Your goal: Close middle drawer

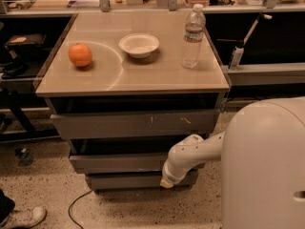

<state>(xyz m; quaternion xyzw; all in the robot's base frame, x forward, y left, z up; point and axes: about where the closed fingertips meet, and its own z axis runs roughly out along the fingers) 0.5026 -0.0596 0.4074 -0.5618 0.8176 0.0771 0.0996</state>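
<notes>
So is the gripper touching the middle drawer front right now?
Cannot tell. In the camera view the gripper sits low by the right end of the middle drawer, but the arm covers that spot, hiding any contact or gap.

Tan, grey and cream, with one bright spot of orange.

The desk [162,75] has a plain tan top crossed by a pale curved ring mark. On it are a vivid orange [80,55], a white bowl [139,45] and a clear bottle [193,35] with a white cap and a darker label band. The top drawer [138,123] is grey with small white scratches. The middle drawer [119,162] and bottom drawer [133,180] are plain grey. The robot body [267,166] and arm [190,156] are off-white. The jaws, pale cream, sit low in front of the bottom drawer. The floor [47,185] is beige with dark speckles, and a black cable [76,206] and a white shoe [28,217] lie on it.
</notes>
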